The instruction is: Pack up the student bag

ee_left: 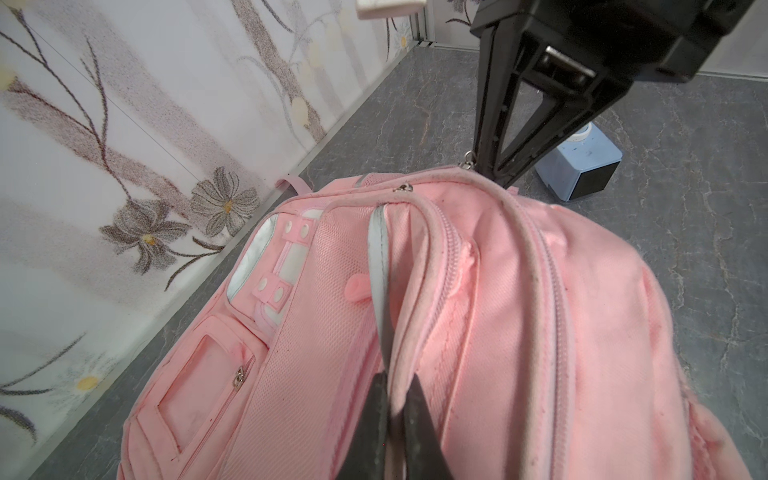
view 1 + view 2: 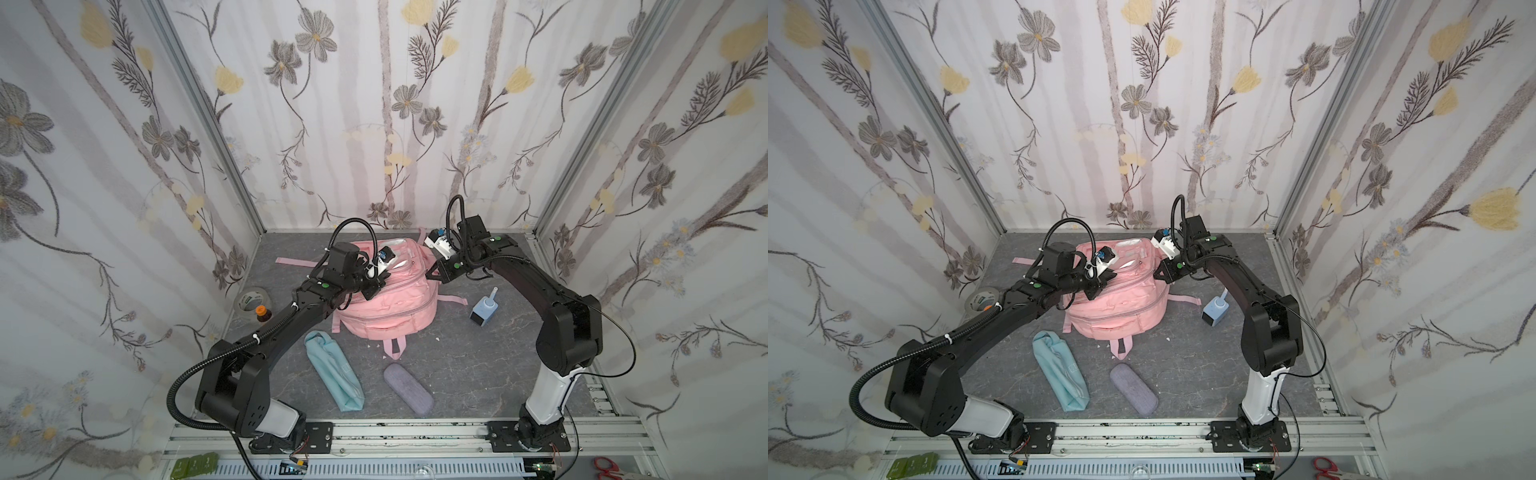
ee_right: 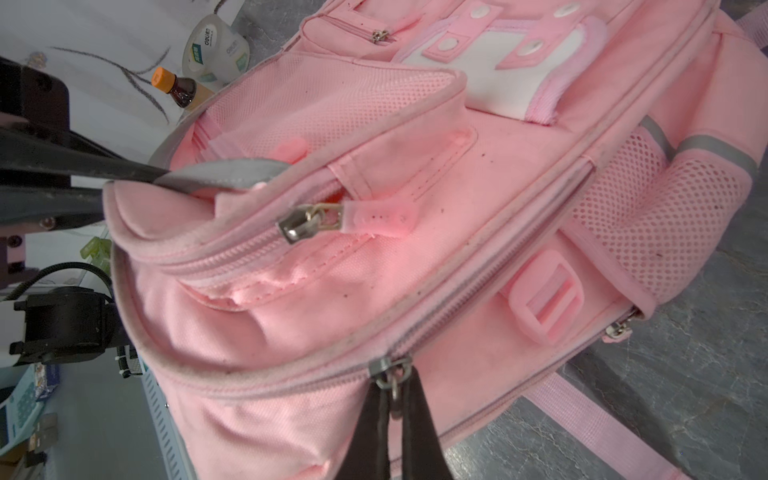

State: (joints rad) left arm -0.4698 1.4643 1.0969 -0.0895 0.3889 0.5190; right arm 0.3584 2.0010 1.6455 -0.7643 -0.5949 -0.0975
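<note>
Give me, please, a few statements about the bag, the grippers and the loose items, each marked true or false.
1. The left gripper is shut on a grey strip of the student bag. True.
2. The right gripper hangs open over the table. False: it is shut on a zip pull of the bag.
3. The teal pouch is inside the bag. False: it lies on the table in front of the bag.
4. The purple case lies on the table beside the teal pouch. True.
</note>
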